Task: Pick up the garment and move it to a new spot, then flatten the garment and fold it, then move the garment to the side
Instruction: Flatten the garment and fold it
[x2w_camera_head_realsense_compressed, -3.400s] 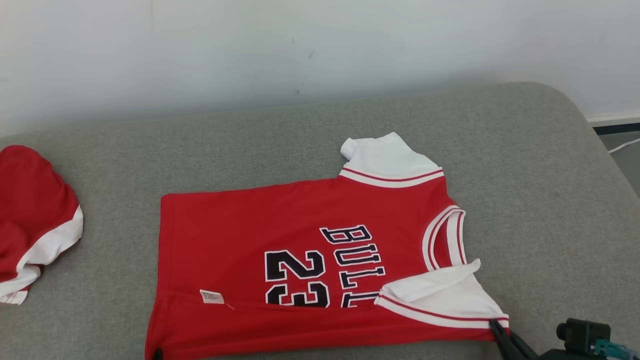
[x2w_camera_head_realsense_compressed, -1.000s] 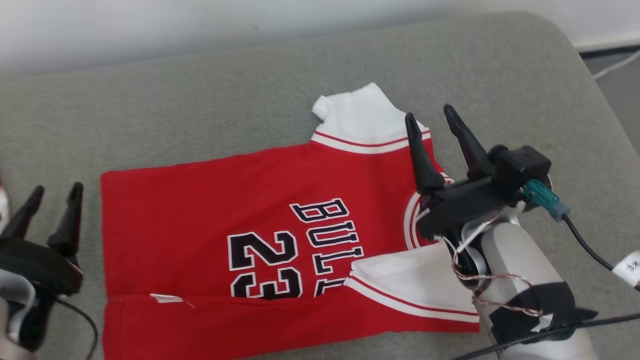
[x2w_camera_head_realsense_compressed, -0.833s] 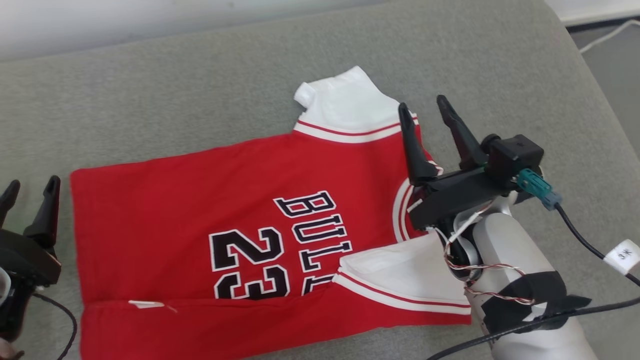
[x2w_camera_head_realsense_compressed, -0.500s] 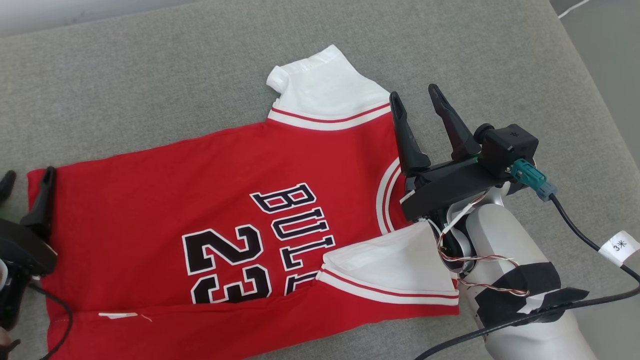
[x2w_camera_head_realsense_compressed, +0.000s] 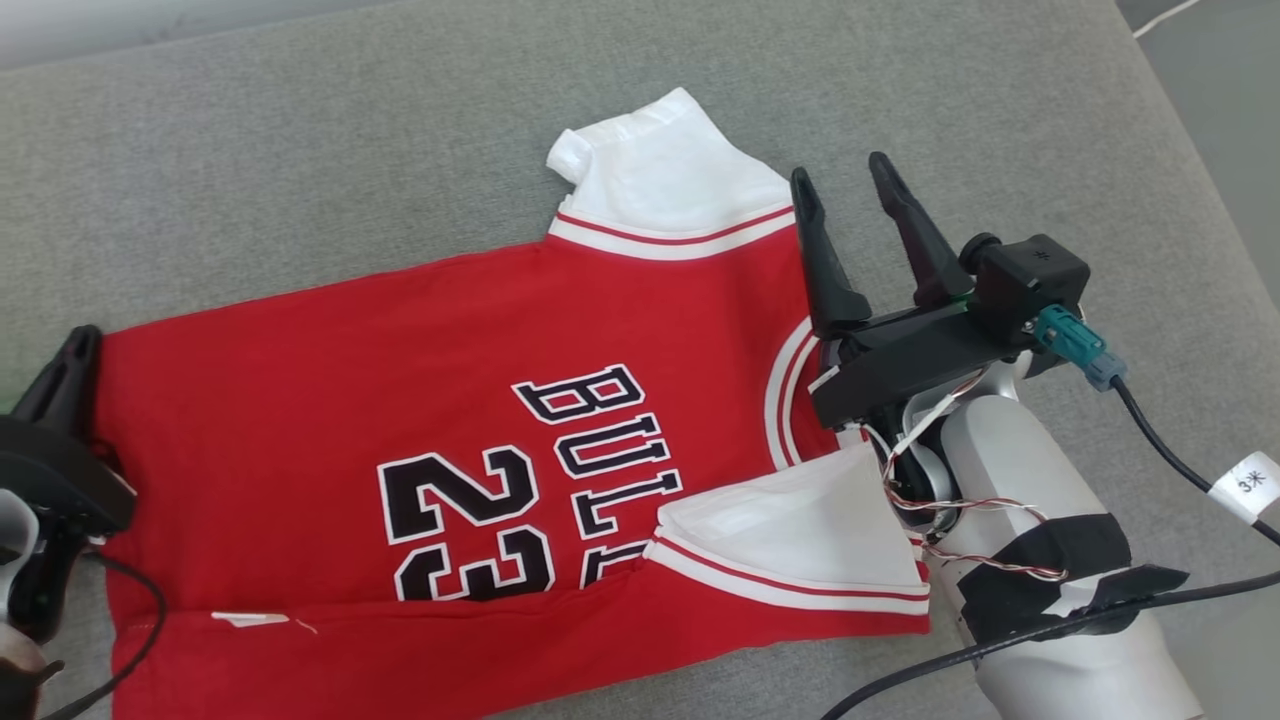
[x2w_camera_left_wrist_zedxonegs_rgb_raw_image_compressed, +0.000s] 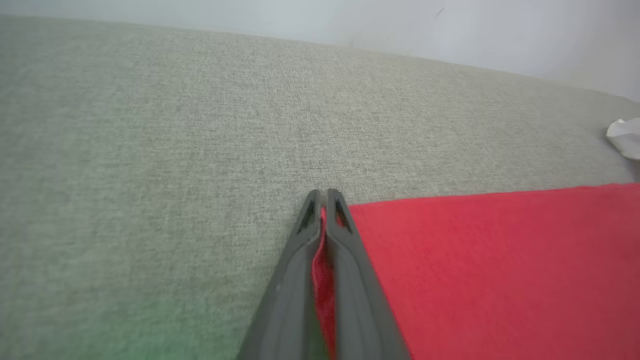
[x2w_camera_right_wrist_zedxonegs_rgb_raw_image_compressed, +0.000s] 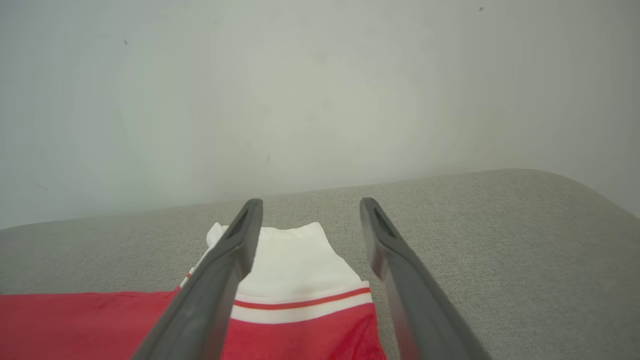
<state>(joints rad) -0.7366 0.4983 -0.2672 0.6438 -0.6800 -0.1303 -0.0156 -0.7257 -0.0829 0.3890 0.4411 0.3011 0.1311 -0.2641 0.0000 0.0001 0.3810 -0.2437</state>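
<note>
The garment (x2w_camera_head_realsense_compressed: 420, 400) is a red jersey with white sleeves and black "BULLS 23" lettering, lying flat on the grey cushion (x2w_camera_head_realsense_compressed: 300, 150), its near edge folded over. At the jersey's far hem corner my left gripper (x2w_camera_head_realsense_compressed: 75, 345) is shut, and the left wrist view shows red cloth (x2w_camera_left_wrist_zedxonegs_rgb_raw_image_compressed: 500, 270) pinched between its fingers (x2w_camera_left_wrist_zedxonegs_rgb_raw_image_compressed: 345, 250). My right gripper (x2w_camera_head_realsense_compressed: 845, 172) hovers open over the collar end beside the far white sleeve (x2w_camera_head_realsense_compressed: 660, 170). In the right wrist view that sleeve (x2w_camera_right_wrist_zedxonegs_rgb_raw_image_compressed: 295, 265) lies between and below the right gripper's (x2w_camera_right_wrist_zedxonegs_rgb_raw_image_compressed: 310, 202) spread fingers (x2w_camera_right_wrist_zedxonegs_rgb_raw_image_compressed: 225, 270).
A pale wall (x2w_camera_right_wrist_zedxonegs_rgb_raw_image_compressed: 320, 90) rises behind the cushion. The cushion's right edge drops to a grey floor (x2w_camera_head_realsense_compressed: 1220, 80) with a white cable. Black cables with a white tag (x2w_camera_head_realsense_compressed: 1245, 485) trail from my right arm. Bare cushion lies beyond and to the right of the jersey.
My left gripper has reached the hem corner and shut on it. The head camera has tilted down and shifted. The right gripper stays open over the collar end.
</note>
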